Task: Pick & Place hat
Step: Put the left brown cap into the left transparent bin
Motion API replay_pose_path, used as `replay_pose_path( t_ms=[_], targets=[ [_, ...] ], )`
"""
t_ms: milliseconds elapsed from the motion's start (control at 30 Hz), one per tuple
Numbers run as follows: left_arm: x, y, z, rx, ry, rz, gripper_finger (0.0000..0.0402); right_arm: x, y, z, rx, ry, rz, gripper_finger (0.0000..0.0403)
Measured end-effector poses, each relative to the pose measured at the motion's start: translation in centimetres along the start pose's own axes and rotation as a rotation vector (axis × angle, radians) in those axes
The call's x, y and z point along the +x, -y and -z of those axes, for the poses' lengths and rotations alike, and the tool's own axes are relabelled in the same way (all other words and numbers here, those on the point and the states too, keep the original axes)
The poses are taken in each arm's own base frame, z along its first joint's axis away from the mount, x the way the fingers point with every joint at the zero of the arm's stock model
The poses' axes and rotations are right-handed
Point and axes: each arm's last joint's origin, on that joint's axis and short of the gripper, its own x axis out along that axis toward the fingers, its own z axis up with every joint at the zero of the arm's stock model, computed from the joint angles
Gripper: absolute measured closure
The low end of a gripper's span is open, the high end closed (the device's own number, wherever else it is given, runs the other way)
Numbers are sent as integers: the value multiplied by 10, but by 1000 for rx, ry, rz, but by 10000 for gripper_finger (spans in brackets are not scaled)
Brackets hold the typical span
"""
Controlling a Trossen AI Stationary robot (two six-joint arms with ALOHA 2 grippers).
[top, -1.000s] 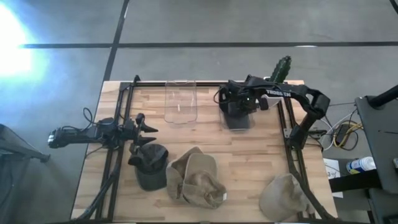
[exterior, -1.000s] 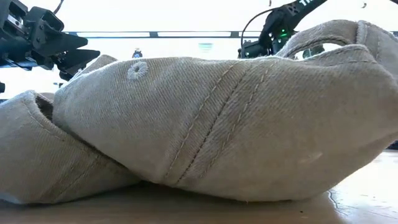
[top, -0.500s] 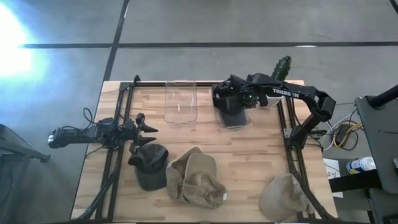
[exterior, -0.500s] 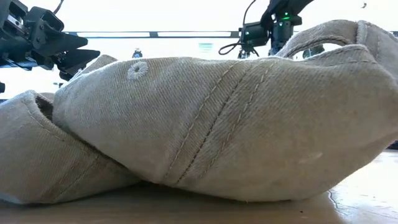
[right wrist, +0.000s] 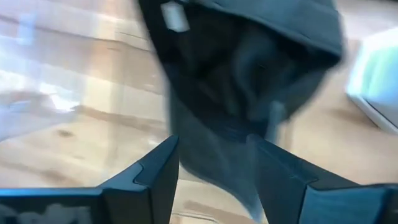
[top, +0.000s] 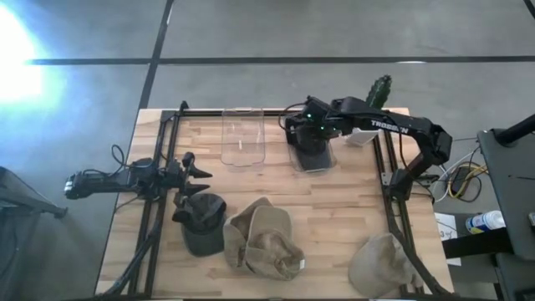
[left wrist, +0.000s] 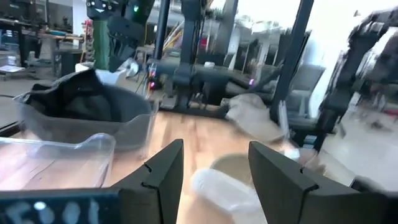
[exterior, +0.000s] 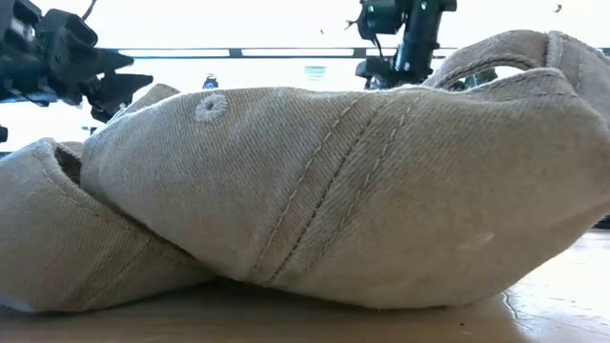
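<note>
A dark hat [right wrist: 249,56] lies in a clear bin [top: 320,165] at the far middle of the table, with part of it over the bin's rim. My right gripper [right wrist: 216,149] hangs open just above it, its fingers apart and off the cloth. The hat [left wrist: 74,99] and bin also show in the left wrist view. My left gripper [top: 203,173] waits open at the table's left side, above another dark hat [top: 203,224]. A tan hat [top: 261,240] lies crumpled at the near middle and fills the low view [exterior: 334,191]. A second tan hat [top: 380,264] rests at the near right.
An empty clear bin [top: 242,138] stands left of the filled one. A white tray [top: 361,138] and a green cactus [top: 378,90] sit at the far right. Black frame rails [top: 156,192] run along the table's left and right sides.
My right gripper has gone a little toward the table's left edge over the bin and has risen; in the low view it stands higher than before. The hats on the table and my left arm have kept still.
</note>
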Motion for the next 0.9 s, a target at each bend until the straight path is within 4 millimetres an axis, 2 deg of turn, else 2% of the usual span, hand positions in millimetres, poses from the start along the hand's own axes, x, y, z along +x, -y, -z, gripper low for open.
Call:
replay_pose_path(
  t_ms=[167, 233, 400, 600, 767, 900],
  targets=[
    [-1, 3, -15, -417, 152, 64, 227, -12, -15, -2, -50, 68, -101, 221],
    [-2, 4, -20, -522, 189, 92, 227, -12, -17, -3, -52, 78, -115, 222],
    [-3, 4, -26, -583, 223, 83, 227, -10, -18, -4, -53, 77, -119, 222],
    [-8, 2, -42, -683, 428, -26, 227, -8, -19, -3, -54, 70, -118, 225],
    [-12, 3, -51, -760, 535, 11, 227, -8, -20, -3, -60, 45, -140, 226],
    [-11, 4, -51, -824, 513, 52, 227, -9, -24, 3, -109, -7, -189, 227]
  ],
)
